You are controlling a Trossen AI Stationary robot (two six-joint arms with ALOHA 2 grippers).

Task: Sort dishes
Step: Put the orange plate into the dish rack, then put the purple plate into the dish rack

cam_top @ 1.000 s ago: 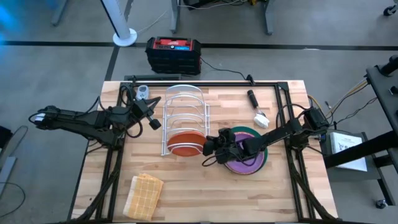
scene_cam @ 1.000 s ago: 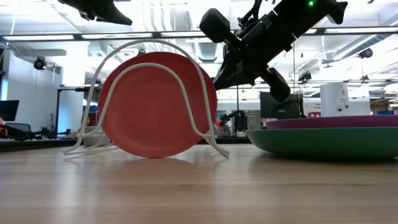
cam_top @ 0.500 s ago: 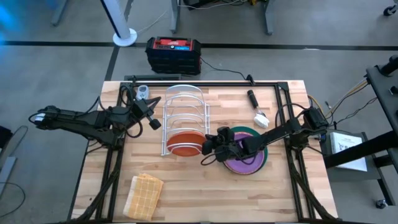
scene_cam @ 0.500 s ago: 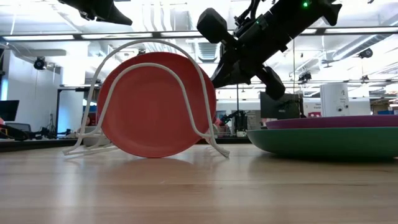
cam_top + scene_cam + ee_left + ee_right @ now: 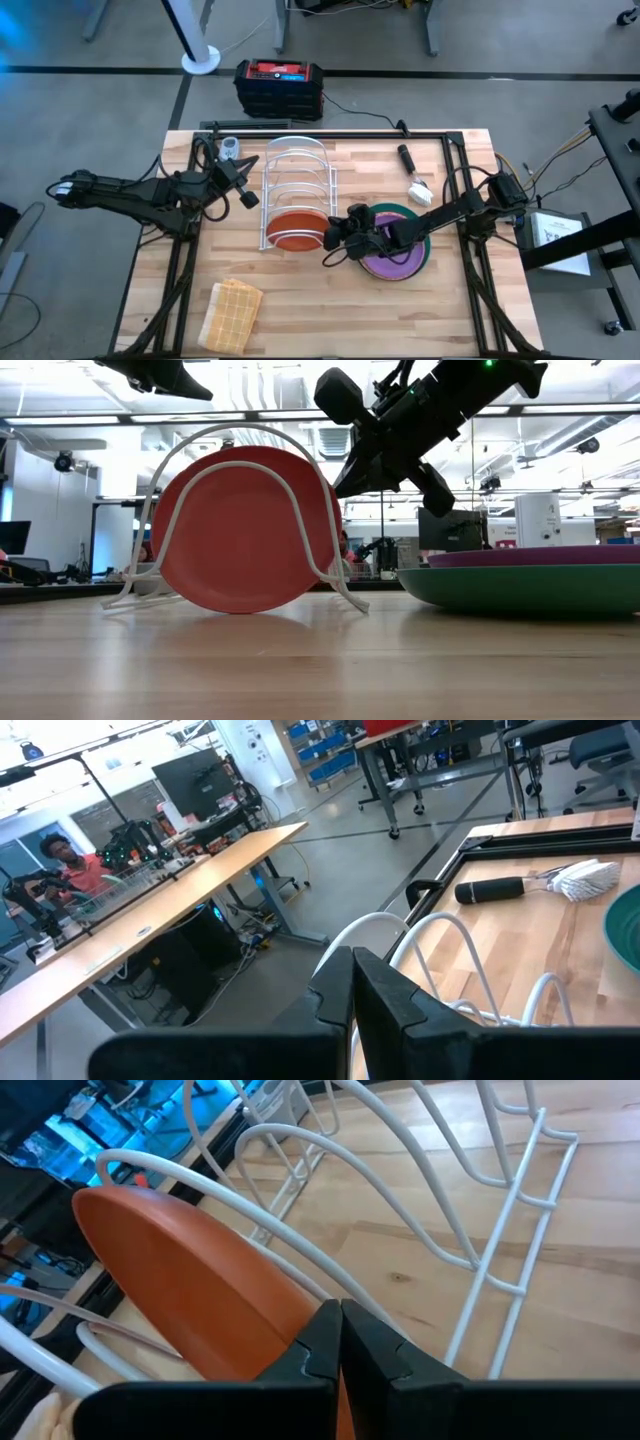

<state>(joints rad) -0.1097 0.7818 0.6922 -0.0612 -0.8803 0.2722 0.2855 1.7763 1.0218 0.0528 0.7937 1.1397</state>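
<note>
The right tool (image 5: 333, 240) hangs over the middle of the desk (image 5: 300, 310), its fingers pressed together and holding nothing, its tip just beside the orange plate (image 5: 296, 230) that stands on edge in the front slot of the white wire rack (image 5: 296, 185). From desk height that plate (image 5: 240, 530) leans a little between the rack's hoops, and the right arm slants down over its upper rim; whether the tool is touching the rim I cannot tell. Seen from the right wrist, the two dark fingertips (image 5: 335, 1335) meet directly in front of the plate's face. Toward the desk's right edge the purple plate (image 5: 392, 262) lies flat on top of the larger teal-green plate (image 5: 420, 232), and the right arm reaches across above both. The left tool (image 5: 249, 198) waits near the left side of the rack, toward the desk's left edge, its fingers also pressed together and empty. A dish brush (image 5: 414, 180) with a dark handle lies near the far right corner. A tan woven cloth (image 5: 230, 314) sits folded near the front left corner. Beyond the far edge a black and red box (image 5: 279, 86) rests on the floor. From the left wrist, a person (image 5: 68, 870) shows far back in the room behind a long bench.
</note>
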